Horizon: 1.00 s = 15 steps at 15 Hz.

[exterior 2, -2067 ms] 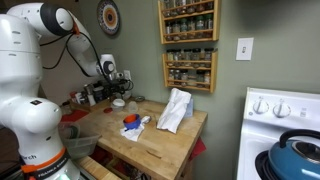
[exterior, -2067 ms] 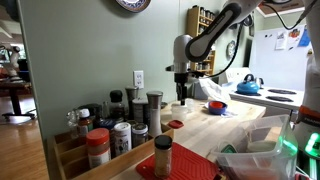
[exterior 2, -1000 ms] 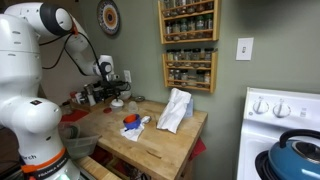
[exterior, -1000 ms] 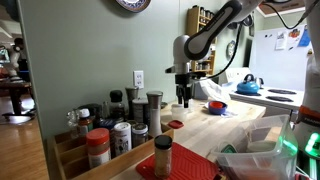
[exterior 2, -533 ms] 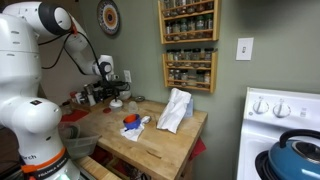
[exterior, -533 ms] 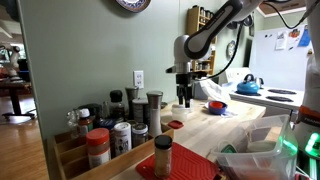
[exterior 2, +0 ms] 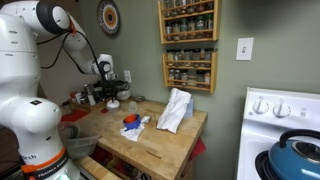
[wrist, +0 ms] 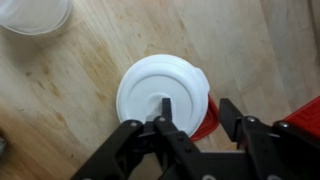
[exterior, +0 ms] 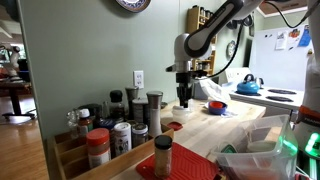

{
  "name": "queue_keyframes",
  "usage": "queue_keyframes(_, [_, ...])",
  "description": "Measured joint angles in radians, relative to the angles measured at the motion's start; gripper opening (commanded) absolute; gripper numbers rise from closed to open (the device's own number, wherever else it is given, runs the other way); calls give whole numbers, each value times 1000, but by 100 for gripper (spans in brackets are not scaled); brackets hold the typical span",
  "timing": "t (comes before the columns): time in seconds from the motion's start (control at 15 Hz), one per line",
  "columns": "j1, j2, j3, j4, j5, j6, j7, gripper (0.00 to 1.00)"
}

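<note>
The Franka arm's hand (wrist: pixel 197 108) hangs directly over a white-lidded container (wrist: pixel 160 85) on the wooden desk (wrist: pixel 70 120). In the wrist view its fingers (wrist: pixel 165 108) are partway apart. One lies across the middle of the lid and the other is just off the lid's right edge, above a separate red lid on the desk. Whether either finger actually presses on the container cannot be told from this angle.

A pale, translucent round container (wrist: pixel 35 14) sits well apart at the top left of that view. In both exterior views the hand (exterior: pixel 183 98) (exterior 2: pixel 115 100) points straight down near the back of the desk. A cluster of spice jars (exterior: pixel 110 130) fills the foreground in an exterior view. A crumpled white cloth (exterior 2: pixel 175 110) stands on the desk by the wall beneath a wall-mounted spice rack (exterior 2: pixel 188 45). A blue kettle (exterior 2: pixel 295 155) rests on the stove nearby.
</note>
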Motion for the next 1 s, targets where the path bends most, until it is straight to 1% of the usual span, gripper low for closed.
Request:
queue_keyframes(0.13, [0,-5,3,-7,6,0,-4,91])
queue_keyframes(0.2, [0,-6,5,-11,8,0,-4,99])
queue_keyframes(0.73, [5,-7,10,-17,8,0,10,100])
queue_keyframes(1.0, [5,-17,7,-17,5,7,49,100])
